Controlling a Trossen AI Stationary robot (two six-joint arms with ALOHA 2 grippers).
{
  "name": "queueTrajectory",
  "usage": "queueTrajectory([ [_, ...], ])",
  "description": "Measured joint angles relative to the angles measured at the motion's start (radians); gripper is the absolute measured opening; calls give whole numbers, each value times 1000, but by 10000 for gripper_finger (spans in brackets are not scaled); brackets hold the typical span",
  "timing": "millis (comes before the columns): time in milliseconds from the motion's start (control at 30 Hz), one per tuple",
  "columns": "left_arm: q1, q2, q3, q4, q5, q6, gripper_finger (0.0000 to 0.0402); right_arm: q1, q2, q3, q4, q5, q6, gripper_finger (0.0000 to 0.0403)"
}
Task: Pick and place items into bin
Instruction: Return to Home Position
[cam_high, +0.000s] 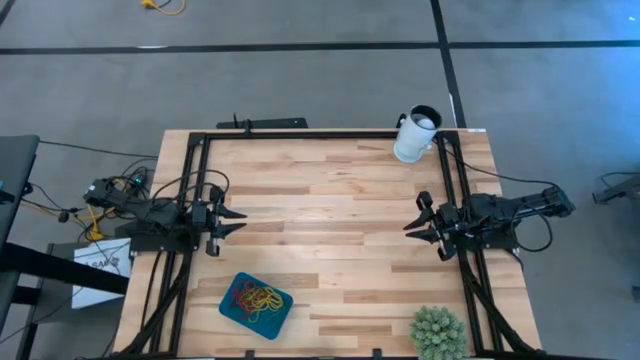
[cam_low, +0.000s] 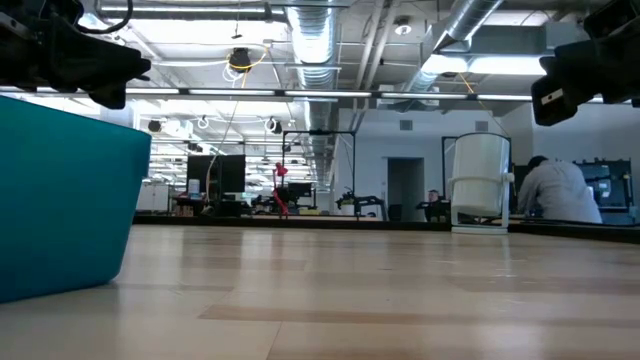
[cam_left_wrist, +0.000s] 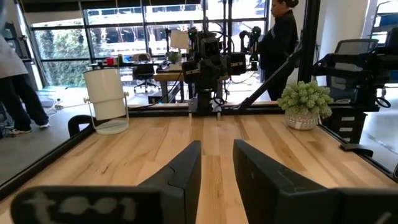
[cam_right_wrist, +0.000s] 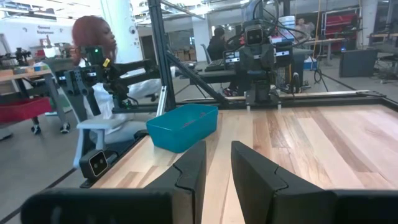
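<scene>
The teal bin (cam_high: 256, 305) rests flat on the wooden table near its front left. It also shows in the low view (cam_low: 60, 200) and the right wrist view (cam_right_wrist: 183, 126). A tangle of red, yellow and green rubber-band items (cam_high: 255, 297) lies inside it. My left gripper (cam_high: 240, 222) hovers level at the table's left side, open, with nothing between its fingers (cam_left_wrist: 217, 146). My right gripper (cam_high: 408, 225) faces it from the right side, also open and empty (cam_right_wrist: 217, 146). Both are well clear of the bin.
A white cylindrical cup (cam_high: 415, 135) stands at the far right corner and also shows in the left wrist view (cam_left_wrist: 107, 99). A spiky green plant (cam_high: 438, 332) sits at the near right corner. A black frame (cam_high: 300, 135) borders the table. People move in the room behind.
</scene>
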Motion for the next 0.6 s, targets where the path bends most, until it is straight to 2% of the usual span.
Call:
queueTrajectory([
  [600,0,0,0,0,0,-9,85,0,0,0,0,0,0,70],
])
